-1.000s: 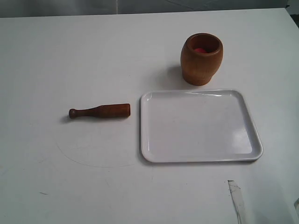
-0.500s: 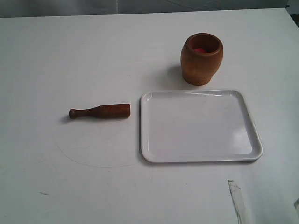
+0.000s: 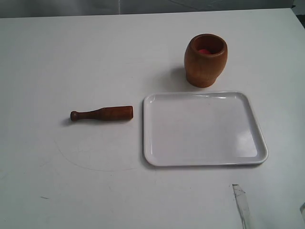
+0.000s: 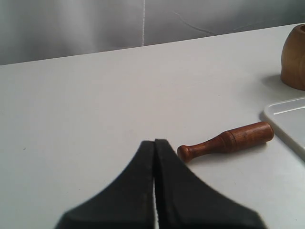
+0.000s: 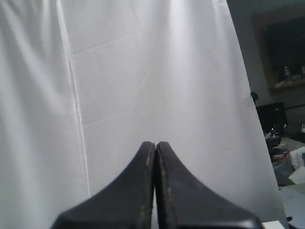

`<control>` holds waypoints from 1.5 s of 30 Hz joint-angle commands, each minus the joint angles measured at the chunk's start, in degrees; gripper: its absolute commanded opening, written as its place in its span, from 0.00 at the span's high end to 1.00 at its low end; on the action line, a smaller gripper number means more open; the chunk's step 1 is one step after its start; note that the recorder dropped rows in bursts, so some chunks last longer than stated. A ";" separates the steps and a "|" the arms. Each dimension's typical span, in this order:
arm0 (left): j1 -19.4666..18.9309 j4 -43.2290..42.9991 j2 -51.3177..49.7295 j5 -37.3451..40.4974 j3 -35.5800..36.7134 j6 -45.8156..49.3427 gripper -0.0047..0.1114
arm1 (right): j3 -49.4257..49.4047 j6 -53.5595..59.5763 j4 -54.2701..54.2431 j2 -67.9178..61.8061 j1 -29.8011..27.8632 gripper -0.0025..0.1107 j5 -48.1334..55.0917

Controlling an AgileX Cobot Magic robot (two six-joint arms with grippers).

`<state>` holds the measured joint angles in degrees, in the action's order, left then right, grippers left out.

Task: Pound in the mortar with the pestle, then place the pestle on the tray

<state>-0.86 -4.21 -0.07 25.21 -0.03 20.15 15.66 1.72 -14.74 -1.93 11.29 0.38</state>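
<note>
Nothing has moved: one pestle (image 3: pixel 102 114), one mortar (image 3: pixel 205 64), one tray (image 3: pixel 200 129).

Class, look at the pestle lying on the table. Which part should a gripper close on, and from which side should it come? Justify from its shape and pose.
Probably the narrow neck of the pestle, just behind the knob, coming from above with jaws across its length. It lies flat, apart from the tray, and this leaves the thick end free for pounding.

White table (image 3: pixel 95 57), grey backdrop (image 4: pixel 71 28)
</note>
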 commanded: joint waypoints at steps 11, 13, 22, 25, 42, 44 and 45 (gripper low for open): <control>0.44 0.42 0.07 -0.17 0.03 -0.47 0.96 | 41.46 43.21 -22.17 -42.64 0.27 0.98 44.88; 0.44 0.42 0.07 -0.17 0.03 -0.47 0.96 | 45.80 46.01 -27.00 -49.48 0.27 0.98 50.75; 0.44 0.42 0.07 -0.17 0.03 -0.47 0.96 | 58.18 46.40 -14.74 -77.74 20.22 0.98 46.70; 0.44 0.42 0.07 -0.17 0.03 -0.47 0.96 | 63.00 45.15 -7.05 -87.52 28.11 0.98 45.23; 0.44 0.42 0.07 -0.17 0.03 -0.47 0.96 | 95.11 43.79 3.52 -128.26 45.47 0.84 58.95; 0.44 0.42 0.07 -0.17 0.03 -0.47 0.96 | 95.55 44.81 3.70 -129.28 46.43 0.71 57.77; 0.44 0.42 0.07 -0.17 0.03 -0.47 0.96 | 95.55 44.81 3.79 -129.59 46.79 0.64 56.95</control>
<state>-0.86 -4.21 -0.07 25.21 -0.03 20.15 110.30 45.20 -11.50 -130.69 56.95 58.56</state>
